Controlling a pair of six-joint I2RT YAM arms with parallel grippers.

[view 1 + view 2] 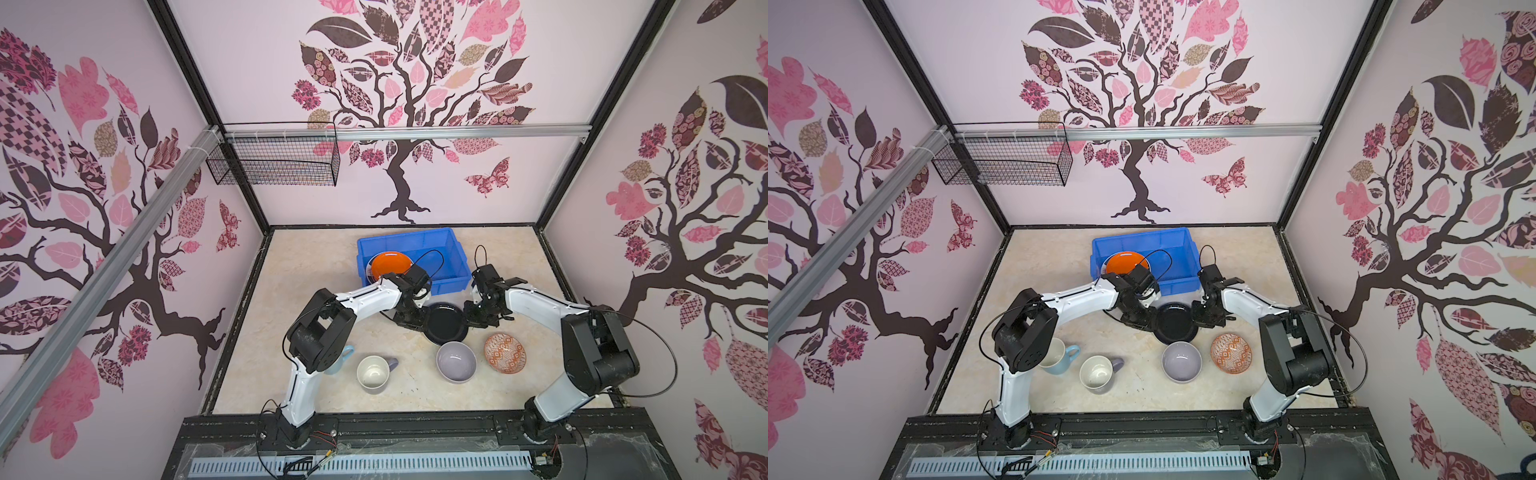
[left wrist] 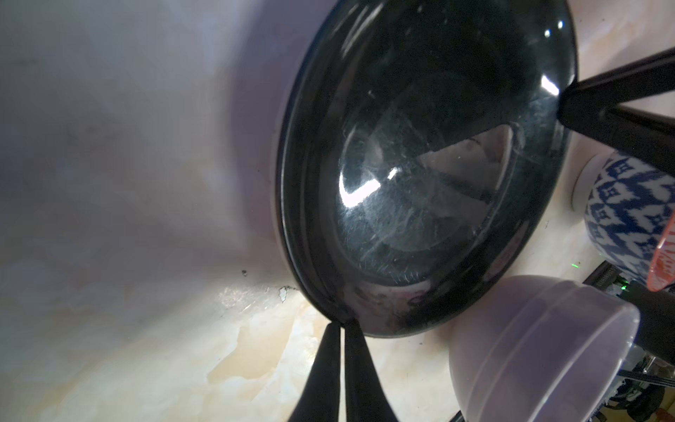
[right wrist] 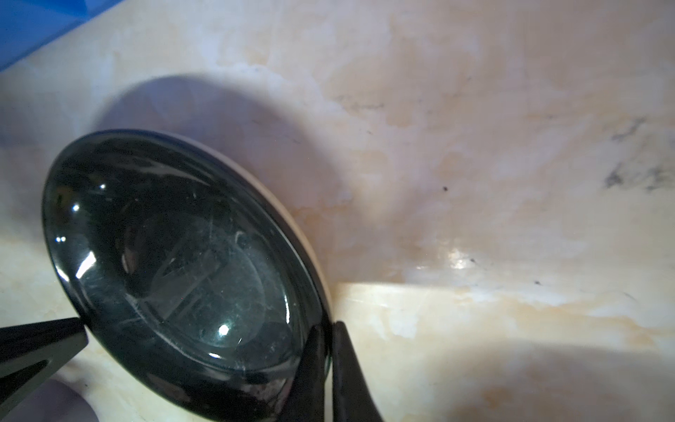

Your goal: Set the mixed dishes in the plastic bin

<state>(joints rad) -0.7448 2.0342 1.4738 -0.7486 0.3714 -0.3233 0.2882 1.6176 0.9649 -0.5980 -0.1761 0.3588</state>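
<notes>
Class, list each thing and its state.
black plate, gripped at opposite rims
left gripper, shut on black plate
right gripper, shut on black plate
orange plate, inside bin
bin, holding plates
lavender bowl, upright
patterned bowl, upright
lavender mug, upright
blue mug, upright

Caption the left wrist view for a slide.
Left gripper and right gripper pinch opposite edges of the black plate beside the lavender bowl.

A beige marble-patterned tabletop (image 1: 316,266) sits between pale pink walls printed with a dark-branched tree of pink and brown patterned leaves (image 1: 399,104) and a patterned butterfly (image 1: 488,176). A rectangular black wire mesh basket (image 1: 274,160) hangs from a silver aluminium rail (image 1: 457,132) across the back wall. A grey slotted strip (image 1: 374,463) runs along the front.
</notes>
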